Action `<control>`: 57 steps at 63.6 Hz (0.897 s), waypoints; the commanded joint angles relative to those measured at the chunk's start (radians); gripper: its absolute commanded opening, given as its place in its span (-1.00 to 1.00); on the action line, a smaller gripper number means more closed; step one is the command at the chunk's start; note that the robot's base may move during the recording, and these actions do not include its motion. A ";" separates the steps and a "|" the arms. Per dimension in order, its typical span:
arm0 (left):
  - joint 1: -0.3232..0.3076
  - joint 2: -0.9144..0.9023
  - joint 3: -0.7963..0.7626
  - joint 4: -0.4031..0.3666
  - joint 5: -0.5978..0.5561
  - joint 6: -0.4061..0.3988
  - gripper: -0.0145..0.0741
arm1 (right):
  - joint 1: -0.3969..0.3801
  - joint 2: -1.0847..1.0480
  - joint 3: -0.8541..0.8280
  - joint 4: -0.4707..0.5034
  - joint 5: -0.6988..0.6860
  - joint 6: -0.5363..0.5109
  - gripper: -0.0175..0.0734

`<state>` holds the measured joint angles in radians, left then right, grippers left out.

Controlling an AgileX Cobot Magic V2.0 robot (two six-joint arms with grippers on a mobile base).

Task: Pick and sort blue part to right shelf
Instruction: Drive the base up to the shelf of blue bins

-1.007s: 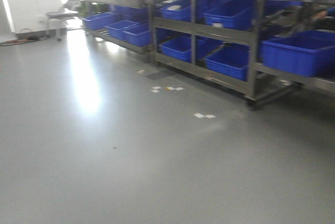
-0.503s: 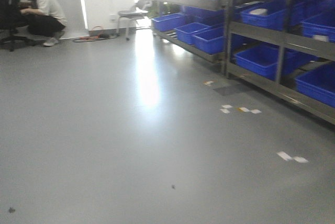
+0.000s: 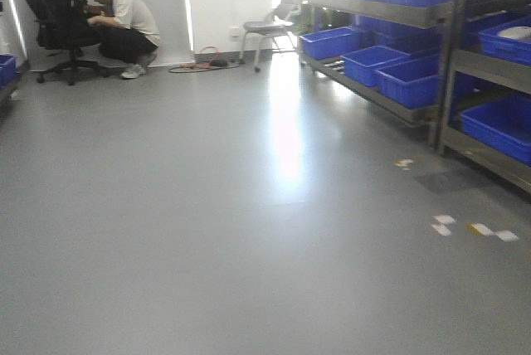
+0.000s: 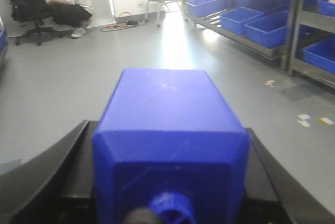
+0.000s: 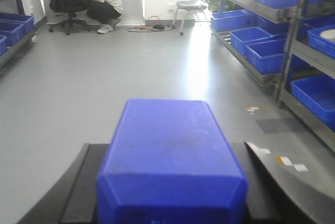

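**Lead:** What are your hands carrying?

**Operator:** In my left wrist view, the left hand (image 4: pixel 167 130) is clamped on a blue block-shaped plastic part with a round knob (image 4: pixel 167 103). Its black fingers (image 4: pixel 57 171) sit against both flanks of the block. My right hand (image 5: pixel 167 148) grips a second blue block-shaped plastic part (image 5: pixel 170 166) the same way, with black fingers (image 5: pixel 78 187) flush at each side. I can see the fingertips of both hands beside the blocks.

**Lead:** And where is the shelf?

**Operator:** The right shelf (image 3: pixel 449 56), a steel-framed rack, runs along my right side in the front view, well apart from both hands. Large blue plastic tubs (image 3: pixel 411 81) sit on its levels.

**Lead:** What else is out there?

**Operator:** I see grey floor (image 3: pixel 207 230) ahead with a bright streak of glare down the middle. A few white tape marks (image 3: pixel 444 224) lie near the foot of the rack. At the far wall a person in a pale shirt (image 3: pixel 124 19) crouches just beside a black office chair (image 3: pixel 50 7). A grey metal-legged chair (image 3: pixel 270 27) stands near the far end of the rack.
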<state>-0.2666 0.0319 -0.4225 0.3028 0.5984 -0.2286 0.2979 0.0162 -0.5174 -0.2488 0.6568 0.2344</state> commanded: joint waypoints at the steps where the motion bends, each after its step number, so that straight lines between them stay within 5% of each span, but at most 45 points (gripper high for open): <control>1: -0.007 0.022 -0.028 0.008 -0.090 -0.011 0.04 | -0.002 0.020 -0.024 -0.021 -0.095 -0.001 -0.05; 57: -0.007 0.022 -0.028 0.008 -0.090 -0.011 0.04 | -0.002 0.020 -0.024 -0.021 -0.094 -0.001 -0.05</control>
<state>-0.2666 0.0319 -0.4225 0.3028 0.5984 -0.2286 0.2979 0.0162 -0.5174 -0.2488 0.6568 0.2344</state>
